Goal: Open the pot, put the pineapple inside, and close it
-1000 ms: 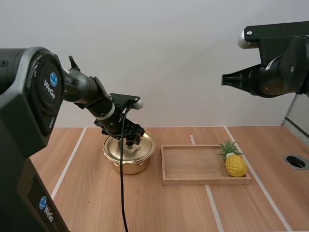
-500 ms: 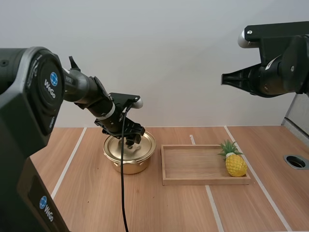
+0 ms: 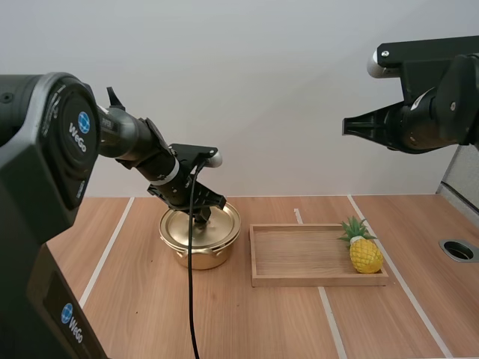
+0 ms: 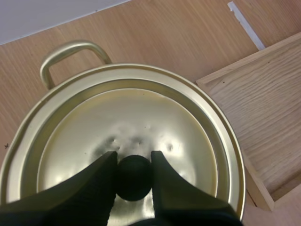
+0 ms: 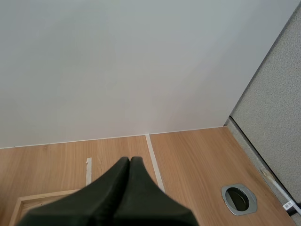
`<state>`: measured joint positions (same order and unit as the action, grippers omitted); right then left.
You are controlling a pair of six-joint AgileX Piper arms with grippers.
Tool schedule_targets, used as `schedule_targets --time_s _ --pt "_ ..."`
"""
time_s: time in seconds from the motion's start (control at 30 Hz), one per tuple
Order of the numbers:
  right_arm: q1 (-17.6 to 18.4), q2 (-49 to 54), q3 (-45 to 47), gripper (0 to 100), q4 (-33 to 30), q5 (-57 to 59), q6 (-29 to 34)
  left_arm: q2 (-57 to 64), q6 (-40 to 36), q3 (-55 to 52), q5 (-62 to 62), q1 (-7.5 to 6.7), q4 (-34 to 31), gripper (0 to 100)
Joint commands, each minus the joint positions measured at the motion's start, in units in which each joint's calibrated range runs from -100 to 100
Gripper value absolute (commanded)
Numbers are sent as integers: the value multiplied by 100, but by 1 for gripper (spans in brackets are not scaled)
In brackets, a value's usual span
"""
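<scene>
A golden pot [image 3: 200,238] stands left of the wooden tray [image 3: 299,254], its lid [image 4: 141,117] on. My left gripper [image 3: 200,216] [image 4: 134,162] is down on the lid, and its two black fingers pinch the round black knob [image 4: 134,178] between them. A yellow pineapple [image 3: 364,250] with green leaves stands upright at the right end of the tray. My right gripper [image 3: 350,124] [image 5: 130,162] hangs high above the table's right side, fingers pressed together as one wedge on nothing.
The pot's loop handle [image 4: 70,54] points away from the tray. The tray's corner [image 4: 256,113] lies close beside the pot. A round metal grommet [image 3: 458,250] [image 5: 239,198] sits in the table at the far right. White tape lines cross the wood.
My left gripper's fingers have come together around the lid's knob; before they stood wide apart over it. The right arm has barely moved.
</scene>
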<state>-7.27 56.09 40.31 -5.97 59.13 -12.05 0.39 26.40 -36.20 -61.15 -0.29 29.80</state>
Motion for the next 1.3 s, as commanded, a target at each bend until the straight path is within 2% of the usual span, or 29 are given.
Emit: schedule_targets --time_s 0.0,0.23,0.43,0.73,1.0,1.27 --pt "-34 30 -48 0 -2 25 -33 102 -11 -7 147 -12 272 0" --pt "-34 30 -48 0 -2 30 -33 809 23 35 993 -12 633 0" --pt "-34 30 -48 0 10 29 -45 1774 23 51 2892 -12 633 0" --pt "-34 41 -48 0 83 29 -99 3481 23 51 4783 -12 700 0" --pt "-34 41 -48 0 507 29 -202 4787 23 51 5160 -12 700 0" --pt "-34 41 -48 0 954 466 -618 5579 -21 51 5217 -12 719 0"
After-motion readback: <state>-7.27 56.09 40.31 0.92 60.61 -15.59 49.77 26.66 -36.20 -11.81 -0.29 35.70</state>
